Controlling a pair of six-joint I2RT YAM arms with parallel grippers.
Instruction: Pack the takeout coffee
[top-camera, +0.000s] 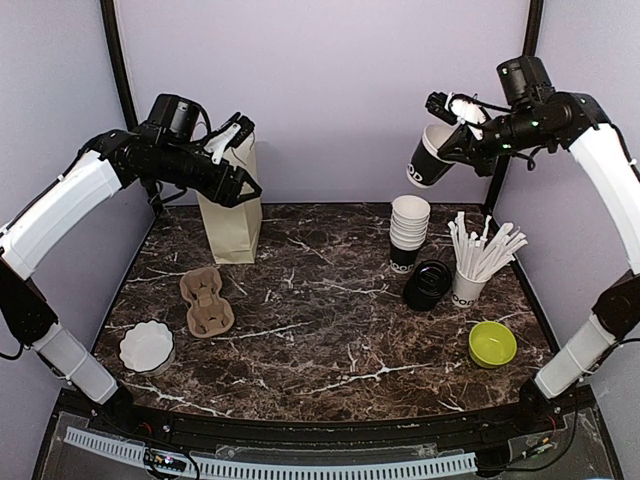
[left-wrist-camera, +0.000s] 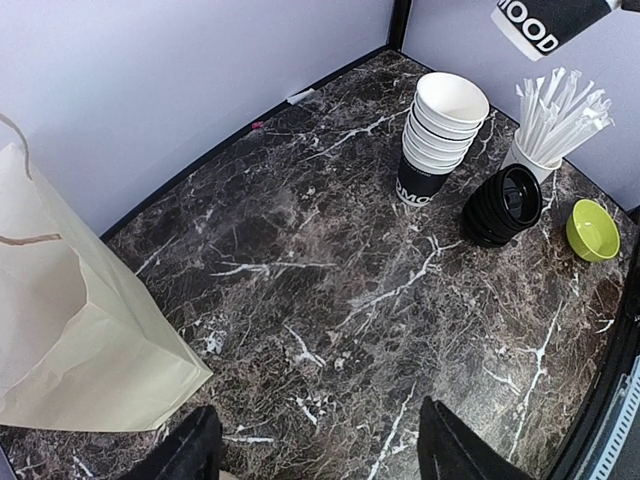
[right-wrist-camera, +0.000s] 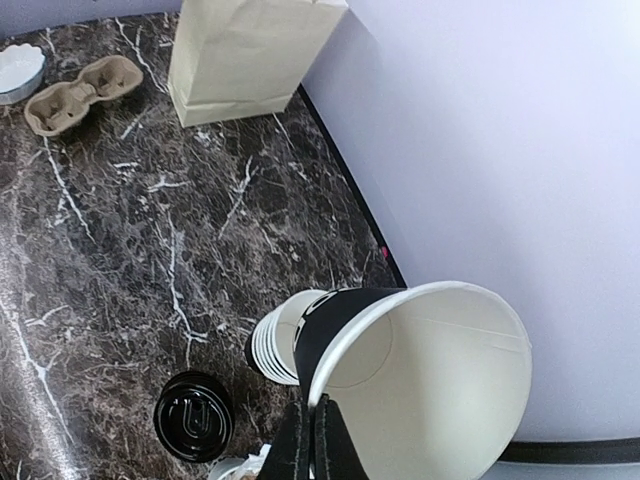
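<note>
My right gripper (top-camera: 452, 137) is shut on the rim of one paper coffee cup (top-camera: 430, 158), held high above the table and tilted; the cup has no lid and shows empty in the right wrist view (right-wrist-camera: 430, 390). A stack of like cups (top-camera: 408, 232) stands on the table, with a stack of black lids (top-camera: 427, 284) beside it. My left gripper (top-camera: 240, 185) is open and empty, high up beside the paper bag (top-camera: 232, 205); its fingers (left-wrist-camera: 195, 450) frame bare marble. The cup stack (left-wrist-camera: 440, 135) and lids (left-wrist-camera: 503, 205) also show in the left wrist view.
A cup of white sticks (top-camera: 478, 262) stands right of the lids. A green bowl (top-camera: 492, 343) sits front right. A cardboard cup carrier (top-camera: 206, 301) and a white fluted dish (top-camera: 147, 346) lie on the left. Walls close the back and sides.
</note>
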